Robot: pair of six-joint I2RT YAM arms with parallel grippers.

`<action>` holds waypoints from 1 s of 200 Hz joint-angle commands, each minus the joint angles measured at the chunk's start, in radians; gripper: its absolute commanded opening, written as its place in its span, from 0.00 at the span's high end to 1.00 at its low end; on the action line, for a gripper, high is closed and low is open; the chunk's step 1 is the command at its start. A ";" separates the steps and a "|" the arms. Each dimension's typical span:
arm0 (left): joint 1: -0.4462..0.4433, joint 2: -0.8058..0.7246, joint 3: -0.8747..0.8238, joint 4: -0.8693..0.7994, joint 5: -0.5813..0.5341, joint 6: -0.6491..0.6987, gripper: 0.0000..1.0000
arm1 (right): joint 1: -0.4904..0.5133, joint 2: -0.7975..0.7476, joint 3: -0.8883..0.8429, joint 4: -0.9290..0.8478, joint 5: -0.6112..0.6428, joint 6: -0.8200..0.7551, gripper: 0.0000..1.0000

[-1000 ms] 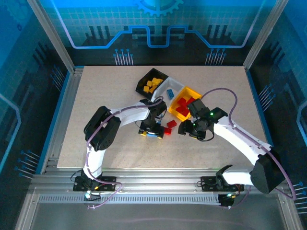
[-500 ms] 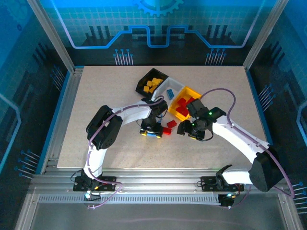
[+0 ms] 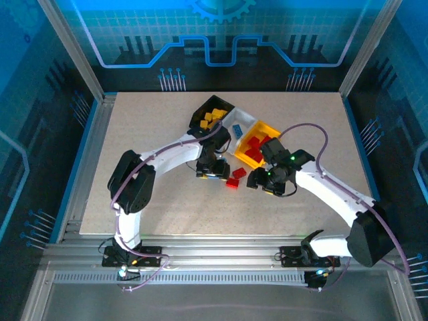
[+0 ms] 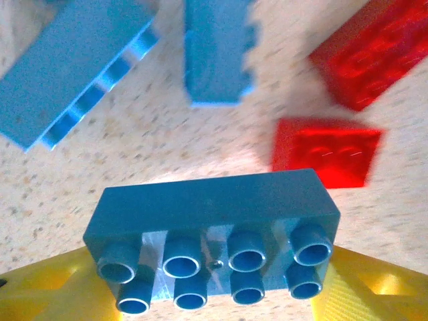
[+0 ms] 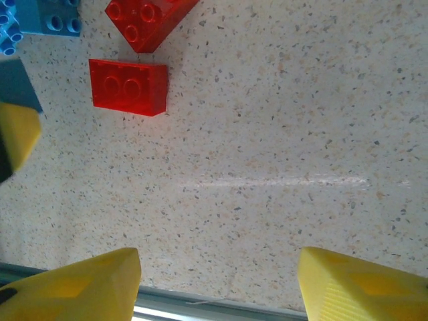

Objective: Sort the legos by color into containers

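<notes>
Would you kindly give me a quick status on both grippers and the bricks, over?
Left gripper shut on blue brick. Right gripper open, empty, over table. Red bricks and other blue bricks loose nearby. Path to bins looks clear.

The blue brick (image 4: 212, 200) is smooth moulded plastic with a soft sheen. Beside it, the red bricks (image 4: 326, 152) look glossier and slightly translucent. Under the blue brick, the tabletop (image 5: 281, 134) is matt, speckled, stone-like. The aluminium rails (image 3: 221, 257) look brushed and dull.

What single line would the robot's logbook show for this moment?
left gripper: shut on blue lego | right gripper: open, empty, over table | red lego: loose on table
</notes>
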 commanded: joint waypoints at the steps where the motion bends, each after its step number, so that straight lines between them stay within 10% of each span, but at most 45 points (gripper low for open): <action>1: 0.003 0.016 0.120 0.000 0.081 -0.041 0.33 | -0.025 -0.084 -0.023 -0.065 0.024 -0.006 0.35; 114: 0.012 0.428 0.788 0.003 0.258 -0.185 0.34 | -0.203 -0.368 -0.202 -0.144 -0.035 -0.027 0.35; 200: 0.173 0.550 0.916 0.131 0.306 -0.329 0.34 | -0.266 -0.319 -0.234 -0.110 -0.099 -0.071 0.35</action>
